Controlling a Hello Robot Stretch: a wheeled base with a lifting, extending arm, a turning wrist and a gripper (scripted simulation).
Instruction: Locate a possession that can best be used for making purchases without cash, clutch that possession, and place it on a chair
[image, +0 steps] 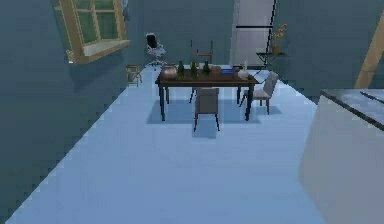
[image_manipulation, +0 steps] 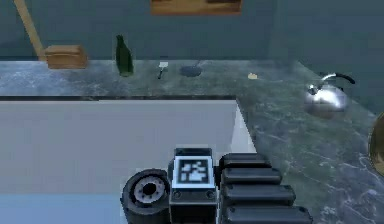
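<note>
The claw (image_manipulation: 148, 196) sits low at the arm's end. I cannot tell if its fingers are spread or pressed together, nor if it holds anything. Beyond it, toward the arm side view's right, a metal kettle (image_manipulation: 328, 96) stands on the stone counter (image_manipulation: 290, 135). Farther beyond the claw lies a small pale flat thing (image_manipulation: 252, 75), perhaps the card, but too small to be sure. Near it are a dark dish (image_manipulation: 190, 70), a green bottle (image_manipulation: 123, 56) and a loaf of bread; I cannot see the contents of the dish or bottle. My worry is that a long reach could knock over the bottle, and a flat card may slip. The chairs (image: 207, 103) stand well apart from the claw, around the dining table (image: 205, 78).
</note>
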